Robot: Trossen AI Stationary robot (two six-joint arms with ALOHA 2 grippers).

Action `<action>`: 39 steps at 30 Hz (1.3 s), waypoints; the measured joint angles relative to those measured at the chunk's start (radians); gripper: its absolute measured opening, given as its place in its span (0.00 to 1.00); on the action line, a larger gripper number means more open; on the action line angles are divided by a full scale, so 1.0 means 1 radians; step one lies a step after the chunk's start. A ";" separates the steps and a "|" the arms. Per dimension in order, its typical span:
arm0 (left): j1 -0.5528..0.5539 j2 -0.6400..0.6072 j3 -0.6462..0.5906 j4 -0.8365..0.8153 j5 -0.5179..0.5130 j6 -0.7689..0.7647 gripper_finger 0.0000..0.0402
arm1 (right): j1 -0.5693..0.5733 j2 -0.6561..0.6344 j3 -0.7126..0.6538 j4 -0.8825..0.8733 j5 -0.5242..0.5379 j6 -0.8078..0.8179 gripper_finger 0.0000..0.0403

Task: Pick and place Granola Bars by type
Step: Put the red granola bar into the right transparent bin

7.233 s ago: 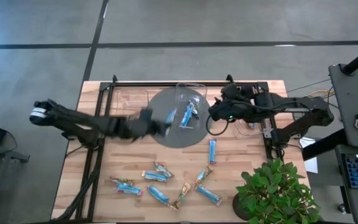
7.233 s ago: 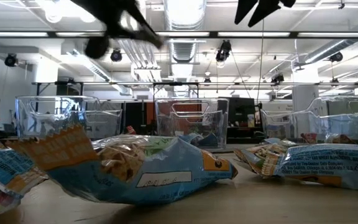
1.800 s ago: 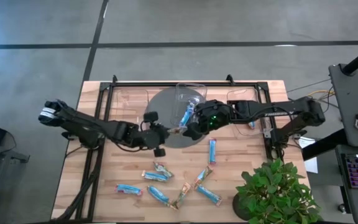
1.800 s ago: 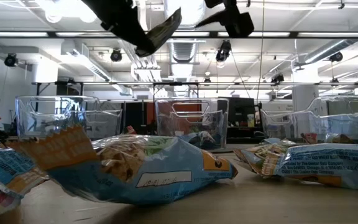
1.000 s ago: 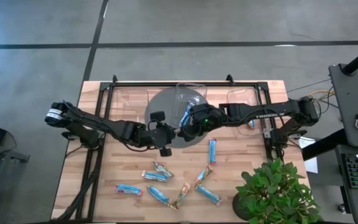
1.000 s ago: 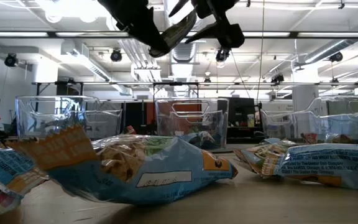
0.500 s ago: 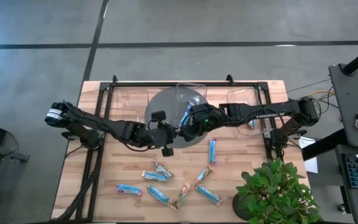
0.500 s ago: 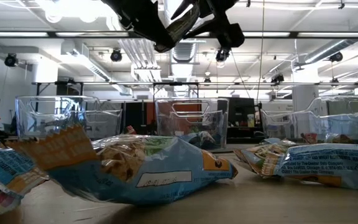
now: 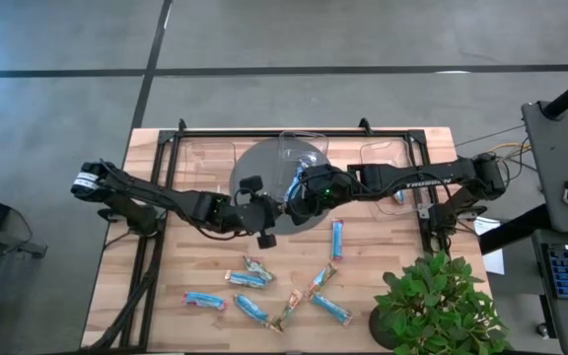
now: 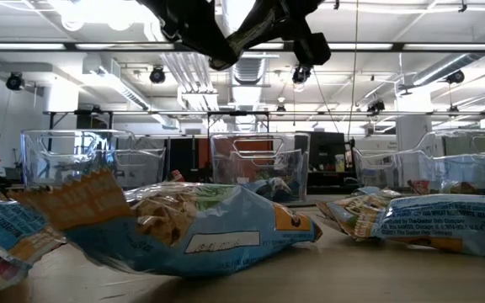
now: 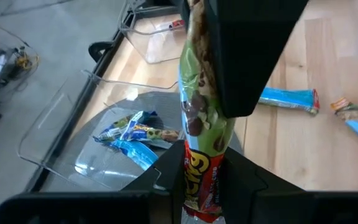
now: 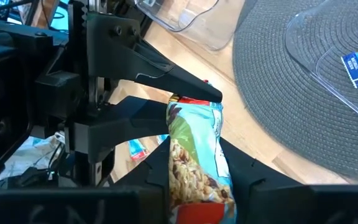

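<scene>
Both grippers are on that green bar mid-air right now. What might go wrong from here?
1. The left gripper and right gripper both clamp the green bar; if either arm pulls away before the other lets go, the wrapper could tear or slip.
2. The bar hangs by the edge of the grey mat, not over the clear bin, so a drop would probably miss the bin.

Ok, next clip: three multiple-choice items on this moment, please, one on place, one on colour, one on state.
1. Where is the green-wrapped granola bar? A on the floor; B above the grey round mat; C in a bin.
2. Bars inside the middle clear plastic bin are wrapped in: A blue; B red; C black.
3. The green bar is: A lying free; B held at one end; C gripped at both ends.
Answers: B, it hangs over the mat; A, blue shows through the wall; C, left end effector and right end effector each clamp an end.
</scene>
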 joint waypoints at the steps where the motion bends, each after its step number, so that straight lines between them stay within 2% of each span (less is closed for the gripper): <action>1: 0.000 0.000 0.000 -0.001 0.001 -0.020 0.15 | 0.000 0.000 0.000 -0.002 0.000 -0.001 0.19; 6: -0.002 0.000 0.000 -0.013 0.000 -0.049 0.16 | 0.000 -0.001 0.000 -0.003 0.001 -0.008 0.19; 11: -0.003 -0.001 0.000 -0.029 -0.015 -0.049 0.27 | 0.000 -0.001 0.000 -0.007 0.012 -0.015 0.18; 14: -0.005 -0.001 0.000 -0.060 -0.104 -0.061 0.36 | -0.001 -0.002 0.000 -0.006 0.018 -0.019 0.18; 17: -0.005 -0.001 -0.001 -0.132 -0.214 -0.144 0.42 | -0.001 -0.007 0.001 -0.038 0.064 -0.031 0.18; 22: -0.009 -0.018 -0.002 -0.309 -0.223 -0.298 0.46 | -0.006 -0.033 0.008 -0.304 0.256 -0.069 0.18; 26: -0.028 -0.017 -0.002 -0.456 -0.214 -0.438 0.46 | -0.010 -0.063 0.035 -0.600 0.445 -0.065 0.18; 29: -0.045 -0.016 -0.003 -0.511 -0.214 -0.512 0.46 | -0.023 -0.077 0.054 -0.868 0.555 0.011 0.18; 33: -0.063 -0.015 -0.010 -0.517 -0.214 -0.542 0.46 | -0.082 -0.081 0.031 -1.111 0.562 0.072 0.18; 39: -0.065 -0.015 -0.032 -0.516 -0.209 -0.551 0.46 | -0.203 -0.089 -0.085 -1.053 0.432 -0.044 0.18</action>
